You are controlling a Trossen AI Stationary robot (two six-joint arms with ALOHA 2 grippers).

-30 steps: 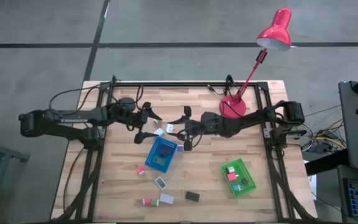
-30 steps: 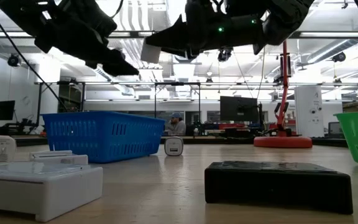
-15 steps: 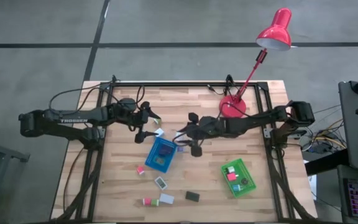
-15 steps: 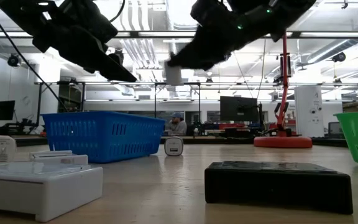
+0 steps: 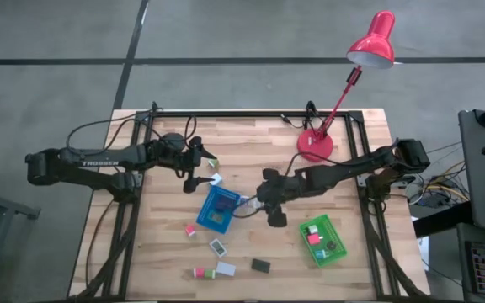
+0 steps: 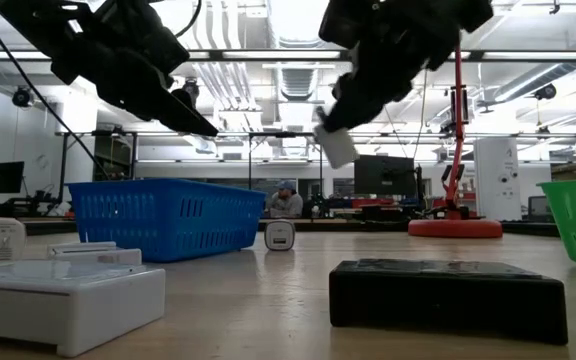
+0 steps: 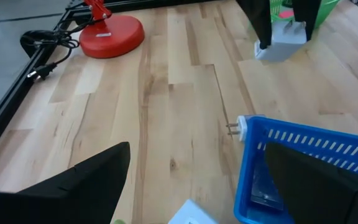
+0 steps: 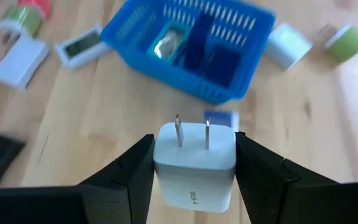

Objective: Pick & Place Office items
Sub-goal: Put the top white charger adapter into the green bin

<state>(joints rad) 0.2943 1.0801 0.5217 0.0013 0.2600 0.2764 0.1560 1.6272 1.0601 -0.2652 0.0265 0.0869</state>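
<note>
White plug adapter carried in the right arm's jaws, between the two trays.

High view: the right gripper [image 5: 255,200] sits mid-frame beside the blue tray [image 5: 218,208]; the left gripper [image 5: 206,163], jaws spread and empty, waits upper left of it. Low view: the white plug adapter [image 6: 335,147] hangs upper centre. Right wrist view: jaws pinch its flat sides, prongs outward; it looks light, rigid, smooth, perhaps slippery.
</note>
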